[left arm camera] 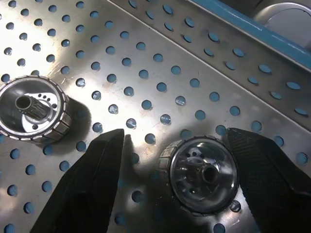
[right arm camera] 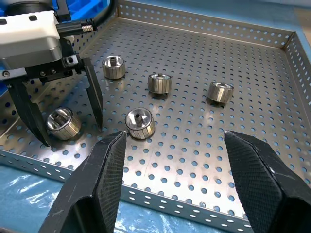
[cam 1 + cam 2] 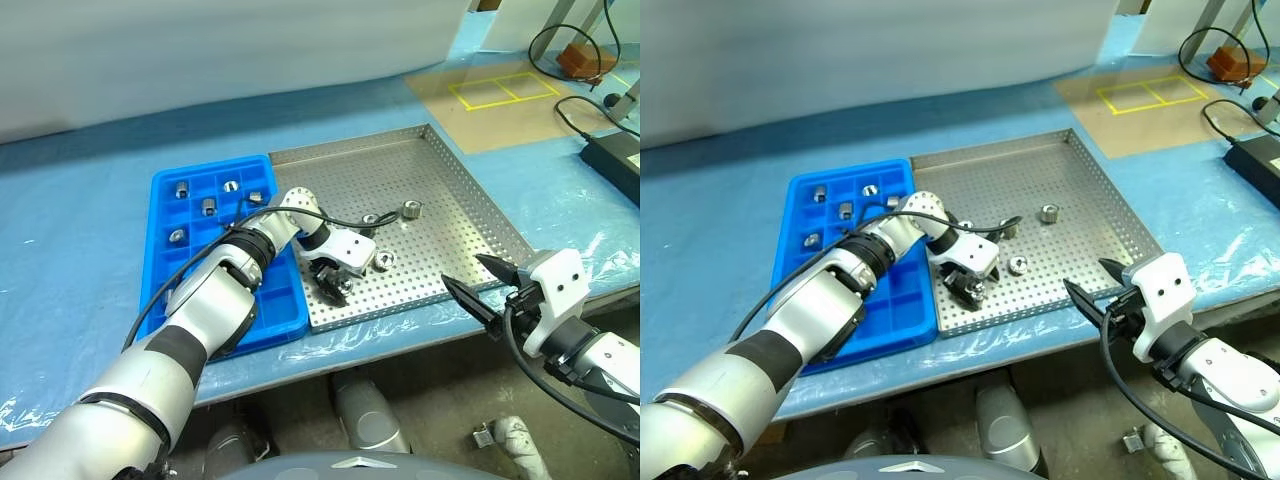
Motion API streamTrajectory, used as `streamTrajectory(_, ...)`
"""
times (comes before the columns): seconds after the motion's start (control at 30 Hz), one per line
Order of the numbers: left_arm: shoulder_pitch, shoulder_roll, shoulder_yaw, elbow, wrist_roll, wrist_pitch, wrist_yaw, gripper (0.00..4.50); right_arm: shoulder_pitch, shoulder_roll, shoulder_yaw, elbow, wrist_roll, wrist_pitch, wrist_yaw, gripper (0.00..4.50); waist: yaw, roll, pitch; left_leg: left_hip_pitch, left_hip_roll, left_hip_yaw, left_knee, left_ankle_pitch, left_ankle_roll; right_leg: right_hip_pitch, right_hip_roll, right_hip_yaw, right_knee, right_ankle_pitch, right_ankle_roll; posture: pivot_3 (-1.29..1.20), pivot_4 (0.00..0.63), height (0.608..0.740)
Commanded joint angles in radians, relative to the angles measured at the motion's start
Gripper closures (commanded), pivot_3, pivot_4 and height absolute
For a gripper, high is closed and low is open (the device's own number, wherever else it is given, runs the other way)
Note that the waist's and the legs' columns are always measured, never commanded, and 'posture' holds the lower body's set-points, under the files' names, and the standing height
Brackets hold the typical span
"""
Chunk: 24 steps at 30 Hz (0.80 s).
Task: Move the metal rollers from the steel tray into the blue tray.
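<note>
We see a desk [image 3: 80, 230] under a light blue cover, with a taped yellow outline [image 3: 505, 90] and black cables [image 3: 585, 45] at its far right. On it the steel tray [image 3: 455, 215] lies just beside the blue tray [image 3: 165, 245], which already holds several rollers. Five metal rollers [image 2: 138, 123] remain on the perforated floor. The left pincer [image 2: 57, 109] stands wide, straddling one roller near the front rim; we judge that an off-centre closure could roll it away or wedge it against the rim. The right pincer [image 2: 175, 179] hangs wide and empty beyond the tray's front edge.
</note>
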Motion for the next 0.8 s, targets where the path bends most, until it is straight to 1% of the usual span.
streamTrajectory(0.03,0.009,0.002,0.018,-0.028,-0.001,0.006,-0.002,0.93,-0.013,-0.016,-0.008,-0.022,0.021,0.006,-0.001,1.20,0.000,0.000,0.000,0.000,0.000,0.000,0.000,0.000,0.000,0.000,0.000,-0.001,0.000,0.000,0.000,-0.82,0.150,0.740)
streamTrajectory(0.27,0.039,0.004,0.017,-0.052,0.000,0.012,-0.018,0.93,-0.018,-0.025,-0.006,-0.015,0.023,0.011,0.003,1.20,-0.001,0.000,0.000,-0.001,-0.001,-0.001,0.000,0.000,0.001,0.001,-0.003,-0.004,0.000,0.002,-0.003,-0.81,0.150,0.740)
streamTrajectory(0.37,0.047,0.003,0.024,-0.061,-0.008,0.018,-0.030,1.45,-0.012,-0.025,-0.007,-0.013,0.021,0.009,0.006,1.20,-0.002,0.000,0.000,-0.001,-0.002,-0.001,0.000,-0.001,0.002,0.002,-0.005,-0.005,0.000,0.001,-0.002,-0.81,0.150,0.740)
streamTrajectory(0.43,0.048,-0.003,0.026,-0.061,0.003,0.035,0.009,2.08,-0.011,-0.026,-0.007,-0.015,0.020,0.011,0.005,1.20,-0.002,0.000,0.000,-0.001,-0.004,-0.001,0.000,-0.002,0.003,0.002,-0.007,-0.006,0.000,0.001,-0.002,-0.81,0.150,0.740)
streamTrajectory(0.5,0.051,-0.004,0.025,-0.064,0.000,0.035,-0.011,2.08,-0.012,-0.027,-0.006,-0.016,0.020,0.014,0.002,1.20,-0.002,0.000,0.000,-0.001,-0.006,-0.001,0.000,-0.002,0.004,0.003,-0.008,-0.006,0.000,0.001,-0.002,-0.81,0.150,0.740)
streamTrajectory(0.57,0.056,0.001,0.029,-0.073,-0.015,0.029,-0.052,2.41,-0.013,-0.028,-0.005,-0.017,0.018,0.016,0.000,1.20,-0.004,0.000,0.000,-0.001,-0.007,-0.001,0.000,-0.003,0.005,0.003,-0.009,-0.006,0.000,0.000,-0.001,-0.81,0.150,0.740)
streamTrajectory(0.63,0.057,-0.003,0.032,-0.075,-0.006,0.056,-0.012,2.71,-0.019,-0.028,0.000,-0.016,0.019,0.018,-0.003,1.20,-0.007,0.000,0.000,-0.001,-0.007,-0.001,0.001,-0.003,0.006,0.003,-0.010,-0.006,0.000,0.000,0.000,-0.81,0.150,0.740)
streamTrajectory(0.67,0.057,-0.005,0.034,-0.074,-0.001,0.067,0.005,2.71,-0.022,-0.028,0.004,-0.016,0.019,0.018,-0.003,1.20,-0.009,0.000,0.000,-0.001,-0.007,-0.001,0.001,-0.003,0.006,0.003,-0.010,-0.006,0.000,0.000,0.000,-0.81,0.150,0.740)
streamTrajectory(0.8,0.065,0.009,0.054,-0.098,-0.022,0.087,-0.011,2.71,-0.034,-0.036,0.015,-0.010,0.021,0.016,0.004,1.20,-0.012,0.000,0.000,-0.001,-0.007,-0.002,0.001,-0.003,0.006,0.003,-0.010,-0.006,0.000,0.000,0.000,-0.79,0.150,0.740)
